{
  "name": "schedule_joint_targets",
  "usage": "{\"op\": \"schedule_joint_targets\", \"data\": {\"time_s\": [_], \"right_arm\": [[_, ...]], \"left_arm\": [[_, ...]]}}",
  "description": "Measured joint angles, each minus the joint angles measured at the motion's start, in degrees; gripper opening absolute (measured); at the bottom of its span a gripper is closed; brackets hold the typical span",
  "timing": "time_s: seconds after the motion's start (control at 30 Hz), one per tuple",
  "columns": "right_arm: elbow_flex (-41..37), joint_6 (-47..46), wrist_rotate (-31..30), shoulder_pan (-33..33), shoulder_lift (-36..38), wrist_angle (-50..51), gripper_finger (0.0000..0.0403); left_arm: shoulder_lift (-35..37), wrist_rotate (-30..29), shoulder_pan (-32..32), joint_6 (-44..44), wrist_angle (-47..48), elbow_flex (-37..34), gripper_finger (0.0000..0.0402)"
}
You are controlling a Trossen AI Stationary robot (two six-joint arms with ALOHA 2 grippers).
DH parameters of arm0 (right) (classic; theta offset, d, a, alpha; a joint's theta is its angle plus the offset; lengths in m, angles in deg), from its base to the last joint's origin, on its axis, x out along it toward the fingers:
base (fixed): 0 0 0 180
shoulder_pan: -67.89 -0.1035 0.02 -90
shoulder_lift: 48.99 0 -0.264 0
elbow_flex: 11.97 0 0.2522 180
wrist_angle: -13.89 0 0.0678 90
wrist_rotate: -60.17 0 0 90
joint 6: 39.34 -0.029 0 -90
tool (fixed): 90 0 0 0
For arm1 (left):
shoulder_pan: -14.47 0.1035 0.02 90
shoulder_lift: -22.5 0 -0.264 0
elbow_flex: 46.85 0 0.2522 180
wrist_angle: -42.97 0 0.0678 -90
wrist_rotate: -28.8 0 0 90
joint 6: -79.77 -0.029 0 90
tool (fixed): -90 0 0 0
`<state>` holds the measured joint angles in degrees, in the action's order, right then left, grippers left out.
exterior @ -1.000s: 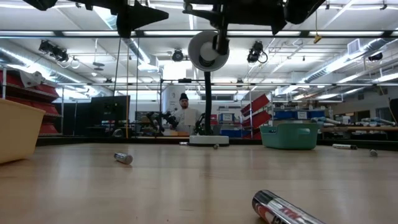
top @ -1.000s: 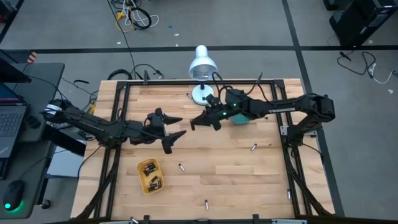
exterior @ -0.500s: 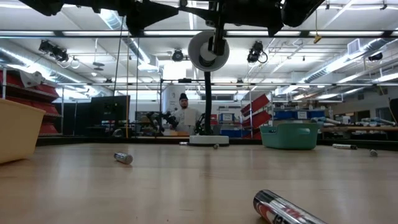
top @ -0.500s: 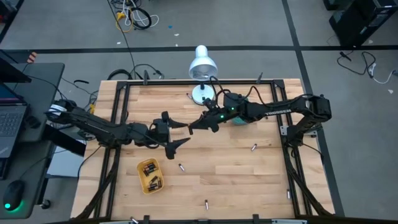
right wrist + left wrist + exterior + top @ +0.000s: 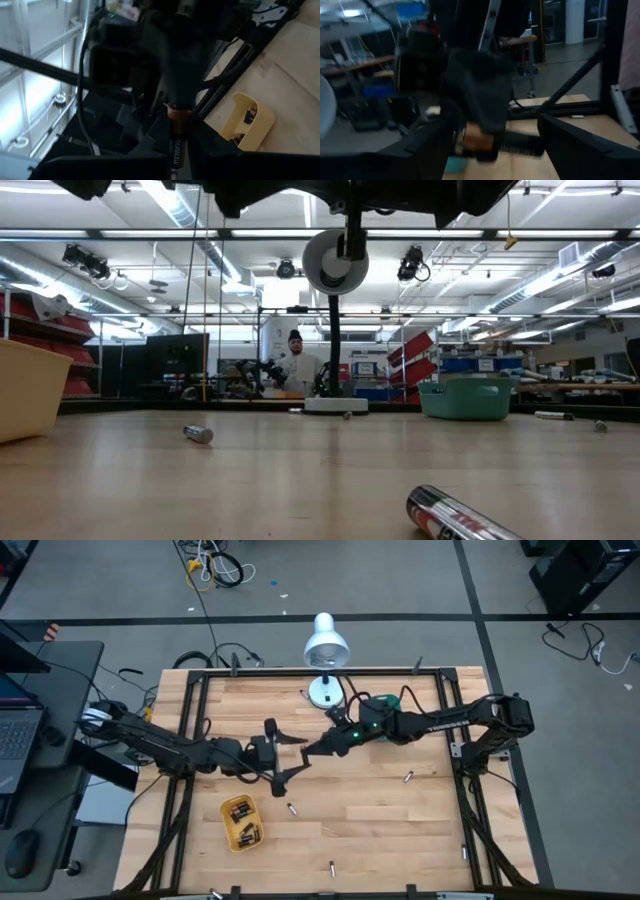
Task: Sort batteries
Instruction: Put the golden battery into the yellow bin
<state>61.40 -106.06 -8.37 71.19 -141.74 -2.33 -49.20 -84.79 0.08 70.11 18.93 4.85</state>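
Observation:
My right gripper (image 5: 316, 748) hangs above the table's middle, shut on a black battery with a copper end (image 5: 176, 145). My left gripper (image 5: 298, 753) faces it, open. Its two fingers (image 5: 427, 142) stand wide on either side of that battery (image 5: 480, 142) without touching it. The yellow tray (image 5: 240, 822) sits near the left front and holds several batteries. The teal tray (image 5: 390, 699) shows partly behind the right arm. Loose batteries lie on the wood, one (image 5: 291, 809) beside the yellow tray, one (image 5: 407, 777) to the right and one (image 5: 332, 867) by the near edge. My right gripper pinches the battery by its black body (image 5: 175, 155) between both fingers, and the battery lies across them. The copper end (image 5: 178, 114) pokes out sideways from the fingertips toward the table's far edge. The fingers come from the table's right. The battery is lifted clear of the table.
A white desk lamp (image 5: 324, 645) stands at the far edge, with its base (image 5: 323, 692) beside the teal tray. In the low view a battery (image 5: 455, 515) lies close to the camera and another (image 5: 198, 434) farther off. A person (image 5: 296, 365) stands in the room beyond the table.
My left gripper has moved toward the table's right and slightly nearer, staying open. My right gripper has reached toward the near edge, uncovering part of the teal tray. The two grippers now meet over the table's middle.

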Motion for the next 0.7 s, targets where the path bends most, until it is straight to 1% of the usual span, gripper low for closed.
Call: {"op": "schedule_joint_targets", "data": {"time_s": [0.13,0.27,0.33,0.53,0.7], "right_arm": [[0.0,-2.1,-3.2,-0.8,0.0,-0.5,0.0029],[-0.1,-2.5,-3.7,-1.3,0.0,-2.1,0.0029],[-0.2,-2.6,-3.8,-1.5,-0.1,-1.9,0.0029],[-0.2,-4.1,-3.8,-1.5,-0.1,-1.8,0.0030],[0.0,-6.3,-3.2,-1.5,0.2,-4.4,0.0030]], "left_arm": [[0.0,-1.3,-0.4,-5.7,0.1,2.9,0.0289],[0.1,-1.1,-0.5,-6.6,6.6,4.9,0.0282],[0.2,-1.0,-0.8,-6.1,9.5,5.2,0.0282],[0.2,0.1,-1.5,0.2,11.2,5.3,0.0282],[0.1,1.9,-1.7,1.9,13.4,5.0,0.0305]]}}
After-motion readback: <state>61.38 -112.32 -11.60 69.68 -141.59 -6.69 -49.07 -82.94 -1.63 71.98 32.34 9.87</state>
